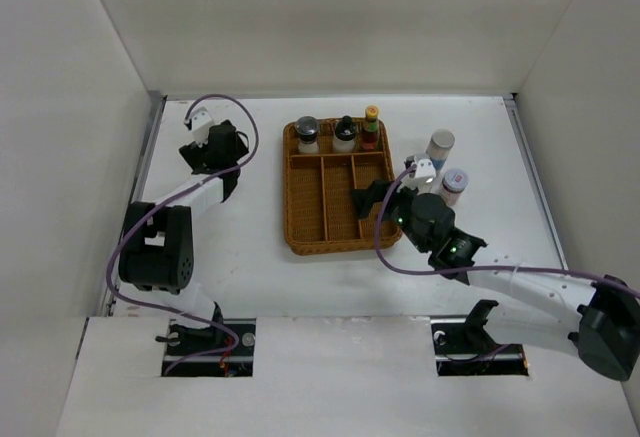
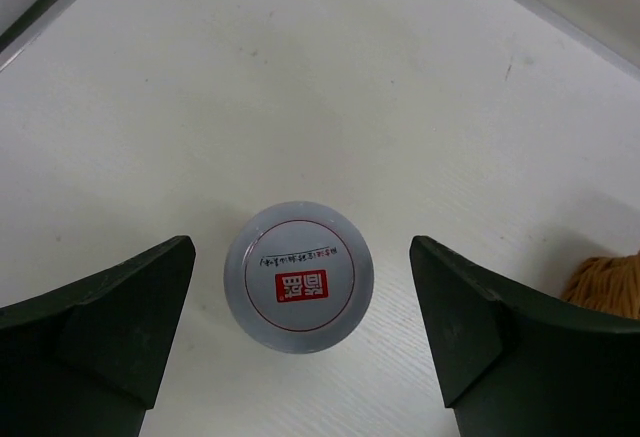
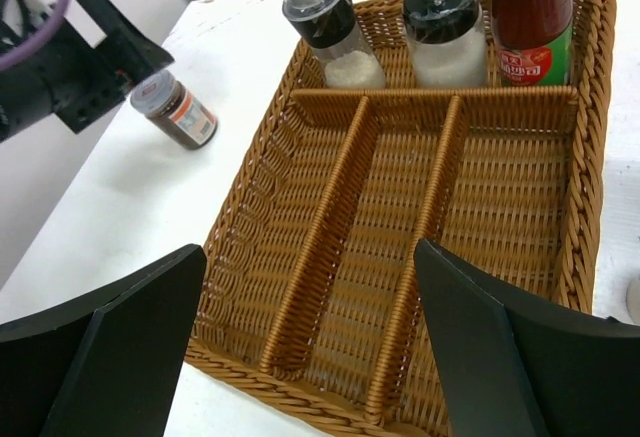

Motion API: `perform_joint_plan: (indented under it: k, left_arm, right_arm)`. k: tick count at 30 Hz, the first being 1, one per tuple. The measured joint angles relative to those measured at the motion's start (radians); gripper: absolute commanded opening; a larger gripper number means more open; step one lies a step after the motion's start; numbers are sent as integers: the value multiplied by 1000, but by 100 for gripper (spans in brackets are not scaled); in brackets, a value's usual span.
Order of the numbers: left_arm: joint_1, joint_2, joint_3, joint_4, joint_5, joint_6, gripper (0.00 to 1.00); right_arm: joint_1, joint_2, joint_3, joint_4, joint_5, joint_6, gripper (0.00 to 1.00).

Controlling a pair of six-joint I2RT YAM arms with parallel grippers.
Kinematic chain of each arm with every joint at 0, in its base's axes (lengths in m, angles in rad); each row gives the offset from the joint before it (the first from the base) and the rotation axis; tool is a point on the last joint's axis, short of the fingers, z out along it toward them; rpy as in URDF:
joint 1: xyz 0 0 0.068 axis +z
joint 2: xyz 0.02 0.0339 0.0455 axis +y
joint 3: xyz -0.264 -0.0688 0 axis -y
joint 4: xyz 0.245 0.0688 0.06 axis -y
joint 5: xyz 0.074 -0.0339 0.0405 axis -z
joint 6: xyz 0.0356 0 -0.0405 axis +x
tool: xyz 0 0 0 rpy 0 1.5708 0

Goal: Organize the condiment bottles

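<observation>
Blocking the overhead view, the left claw (image 2: 300, 257) straddles a grey-lidded jar (image 2: 299, 279).

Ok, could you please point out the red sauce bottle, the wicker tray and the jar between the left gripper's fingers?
red sauce bottle (image 3: 530, 19), right wrist view, on its dark red body.
wicker tray (image 3: 242, 245), right wrist view, on its left wall.
white-lidded jar (image 2: 298, 279), left wrist view, on the centre of its lid.

**Camera setup: one overhead, two wrist**

Top external: high behind the arm bases, looking down on the whole table (image 1: 250, 257). Left wrist: close, straight down on a white-lidded jar (image 2: 298, 277), wicker tray (image 2: 605, 292) corner at right edge. Right wrist: close, oblique over the same tray's near edge, facing its far row of bottles (image 3: 440, 22).
</observation>
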Motion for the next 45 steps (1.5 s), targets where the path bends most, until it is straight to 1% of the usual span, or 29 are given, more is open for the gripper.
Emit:
perform_joint_plan:
  k: [3, 5, 6, 8, 10, 11, 13, 15, 18, 21, 24, 27, 29, 35, 38, 40, 42, 43, 44, 45]
  left_arm:
    - [6, 30, 2, -2, 10, 4, 87]
    - [6, 50, 3, -3, 13, 5, 80]
    - [6, 59, 5, -4, 16, 5, 74]
    - [5, 76, 10, -6, 22, 5, 56]
    - [4, 80, 13, -7, 19, 13, 44]
    - [3, 78, 13, -9, 20, 14, 41]
    - [-5, 67, 10, -18, 14, 14, 40]
    - [-22, 24, -14, -32, -3, 23, 40]
    - [-82, -104, -50, -70, -29, 44, 40]
    - [-194, -236, -53, -60, -45, 57, 41]
    - [-336, -292, -33, -10, -40, 60, 41]
    - [-439, -253, 3, 30, -10, 60, 42]
    - [-475, -195, 26, 47, 10, 60, 42]
    - [-485, 2, 82, 51, 40, 68, 42]
    - [-485, 72, 88, 55, 40, 75, 43]
    - [-485, 112, 88, 64, 38, 78, 47]
    - [-487, 145, 88, 77, 34, 79, 56]
    - [-490, 160, 88, 92, 24, 80, 64]
    - [-494, 167, 88, 110, 7, 84, 70]
    - [-498, 167, 88, 114, 0, 85, 80]
  right_arm:
    - [-2, -3, -1, 6, -4, 0, 92]
    - [-7, -3, -1, 10, -4, 0, 92]
    - [-7, -3, -1, 10, -4, 0, 92]
    - [-8, -3, -2, 10, -4, 0, 92]
    - [-8, -3, -2, 11, -4, 0, 92]
    - [-9, -3, -3, 11, -4, 0, 93]
    - [-14, -8, -10, 12, -4, 0, 93]
    - [-21, -16, -18, 12, -4, 0, 94]
    - [-34, -23, -19, 13, -3, 0, 96]
    - [-41, -30, -19, 15, -3, 0, 97]
    - [-47, -42, -23, 15, 6, 0, 99]
    - [-47, -69, -31, 11, 16, 0, 100]
    - [-47, -87, -31, 8, 24, 0, 100]
    - [-49, -124, -31, -6, 58, 0, 100]
    - [-73, -135, -31, -32, 83, -6, 100]
    - [-108, -134, -29, -50, 108, -14, 100]
    - [-156, -113, -12, -76, 141, -25, 100]
    - [-182, -90, 8, -96, 159, -31, 100]
    - [-203, -64, 29, -113, 173, -38, 100]
    - [-227, -34, 56, -130, 187, -45, 100]
